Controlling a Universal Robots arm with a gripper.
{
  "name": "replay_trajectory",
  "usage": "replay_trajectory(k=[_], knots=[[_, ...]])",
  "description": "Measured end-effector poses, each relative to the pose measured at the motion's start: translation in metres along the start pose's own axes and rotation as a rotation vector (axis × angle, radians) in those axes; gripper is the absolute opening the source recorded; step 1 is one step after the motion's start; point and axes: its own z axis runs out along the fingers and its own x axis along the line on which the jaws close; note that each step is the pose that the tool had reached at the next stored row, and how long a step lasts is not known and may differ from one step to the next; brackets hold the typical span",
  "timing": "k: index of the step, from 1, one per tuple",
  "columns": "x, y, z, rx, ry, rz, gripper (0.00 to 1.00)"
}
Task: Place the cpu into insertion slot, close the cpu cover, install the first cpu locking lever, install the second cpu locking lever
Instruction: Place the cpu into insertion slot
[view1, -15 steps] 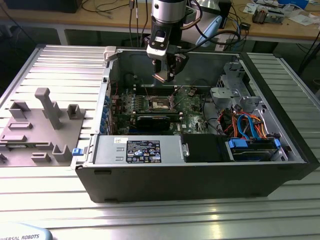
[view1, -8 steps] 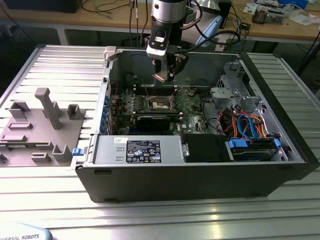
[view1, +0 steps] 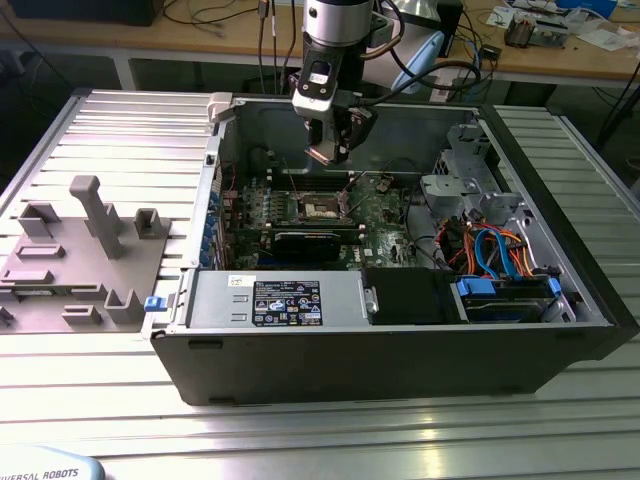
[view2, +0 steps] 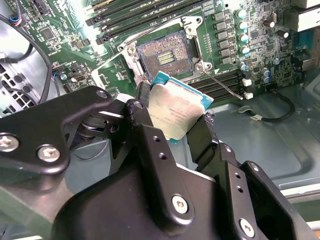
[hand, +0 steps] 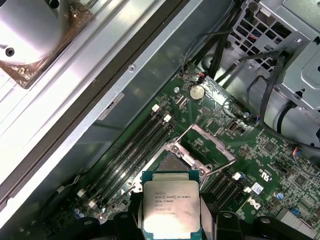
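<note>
My gripper (view1: 329, 150) hangs inside the open computer case, above the motherboard. In both wrist views it is shut on the cpu (view2: 175, 112), a flat square chip with a silvery top and a teal edge, held by two opposite sides between the black fingers (view2: 200, 132). The insertion slot (view2: 164, 57) lies below and just beyond the chip, its contact field bare. In the first wrist view the cpu (hand: 171, 207) overlaps the near edge of the slot (hand: 172, 161), and the cpu cover (hand: 196, 128) stands swung up behind it. A thin wire locking lever (view2: 225, 86) juts out beside the socket.
Memory slots (view2: 135, 15) run beside the socket. A long black graphics card (view1: 305, 243), the power supply (view1: 275, 300) and a drive bay with blue and orange cables (view1: 500, 270) crowd the case. A grey parts fixture (view1: 80, 250) sits at the exterior view's left.
</note>
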Motion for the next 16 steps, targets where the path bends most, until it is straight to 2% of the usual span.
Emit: replay_trajectory(k=[9,12,16], knots=[[0.0,0.0,0.0002,0.0007,-0.0031,0.02,0.54],[0.0,-0.0001,0.0005,-0.0002,-0.0081,0.076,0.54],[0.0,-0.0001,0.0005,-0.0004,-0.009,0.087,0.54]])
